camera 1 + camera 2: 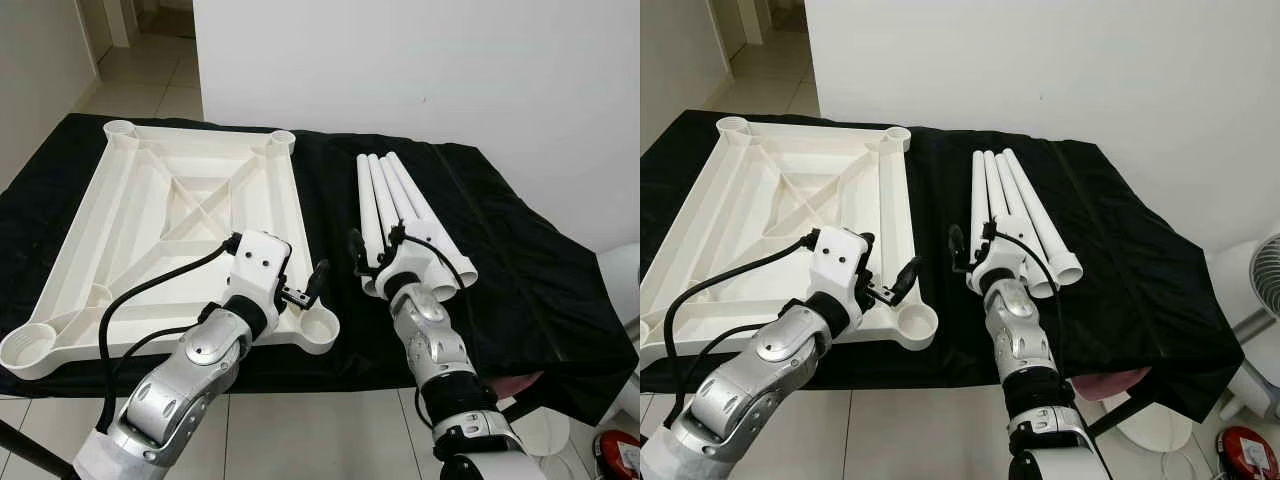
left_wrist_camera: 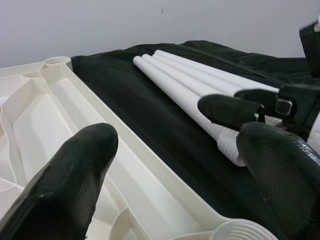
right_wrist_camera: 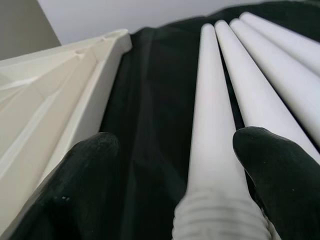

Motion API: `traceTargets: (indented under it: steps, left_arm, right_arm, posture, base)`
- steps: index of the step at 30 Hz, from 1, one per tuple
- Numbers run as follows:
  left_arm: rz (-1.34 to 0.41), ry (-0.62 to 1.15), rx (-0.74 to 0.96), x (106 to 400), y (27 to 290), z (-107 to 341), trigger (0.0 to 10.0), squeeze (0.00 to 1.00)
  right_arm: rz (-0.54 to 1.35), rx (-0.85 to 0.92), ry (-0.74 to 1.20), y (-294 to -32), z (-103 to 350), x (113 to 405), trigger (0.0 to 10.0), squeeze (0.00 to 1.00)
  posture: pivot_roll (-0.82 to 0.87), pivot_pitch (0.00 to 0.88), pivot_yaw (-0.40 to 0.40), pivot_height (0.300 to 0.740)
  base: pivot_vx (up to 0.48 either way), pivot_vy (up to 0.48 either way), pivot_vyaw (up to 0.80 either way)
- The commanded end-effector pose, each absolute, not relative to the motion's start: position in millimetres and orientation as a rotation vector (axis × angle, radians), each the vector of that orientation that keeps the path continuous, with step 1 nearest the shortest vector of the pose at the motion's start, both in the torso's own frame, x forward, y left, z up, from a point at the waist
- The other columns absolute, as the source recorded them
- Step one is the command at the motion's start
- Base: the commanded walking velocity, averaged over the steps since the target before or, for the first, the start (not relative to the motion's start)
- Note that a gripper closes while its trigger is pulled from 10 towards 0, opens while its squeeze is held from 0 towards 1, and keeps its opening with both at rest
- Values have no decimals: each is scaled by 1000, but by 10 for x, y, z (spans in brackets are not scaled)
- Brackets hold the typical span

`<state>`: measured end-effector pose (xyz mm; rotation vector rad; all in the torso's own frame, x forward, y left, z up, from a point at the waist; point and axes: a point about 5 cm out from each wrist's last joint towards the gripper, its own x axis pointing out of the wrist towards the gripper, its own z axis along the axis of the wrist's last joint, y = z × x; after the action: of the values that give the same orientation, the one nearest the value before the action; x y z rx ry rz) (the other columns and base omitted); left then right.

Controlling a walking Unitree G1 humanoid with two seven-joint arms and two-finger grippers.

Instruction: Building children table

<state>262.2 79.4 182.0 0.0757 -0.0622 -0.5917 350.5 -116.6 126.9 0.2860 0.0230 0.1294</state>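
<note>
Black cloth drapes the counter [image 1: 520, 270], which stands against a plain white wall on a tiled floor. On it lies the white plastic tabletop [image 1: 170, 230], upside down, its cross-braced ribs facing up and a round leg socket [image 1: 318, 327] at each corner. Just beside it, apart across a strip of cloth, four white legs [image 1: 400, 205] lie side by side, touching one another, their ribbed ends toward the robot.

The right pincer [image 3: 175, 165] is released, its two black fingers straddling the ribbed end of the leg nearest the tabletop without closing on it. The left pincer [image 1: 305, 290] is also released and hovers over the near corner of the tabletop, close to that corner's socket.

Judging from here, the risk is in the grasp: the legs are smooth, round and packed tight, so a finger could wedge against the neighbouring leg, or set the row rolling toward the counter's edge. A hold taken only at the very end may let the long leg droop and miss the socket. The light tabletop may slide on the cloth if pushed.
</note>
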Motion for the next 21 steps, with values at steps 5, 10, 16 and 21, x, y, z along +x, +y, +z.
traceTargets:
  steps: [5,10,16,21]
  left_arm:
    - [-926,-48,90,2518,648,1807,10000,0]
    - [-923,-50,97,2519,660,1813,10000,0]
    - [-918,-51,97,2507,674,1820,10000,0]
    - [-921,-49,97,2513,685,1824,10000,0]
  right_arm:
    - [67,332,79,-1240,1150,3501,10000,0]
    - [56,357,121,-1249,1044,3485,10000,0]
    - [122,355,147,-1171,990,3488,10000,0]
    - [132,356,170,-1136,963,3505,10000,0]
  posture:
    - [32,0,-73,740]
    - [38,0,-71,740]
    - [43,0,-62,740]
    - [44,0,-55,740]
  base:
    - [0,0,0]
    - [0,0,0]
    - [0,0,0]
    - [0,0,0]
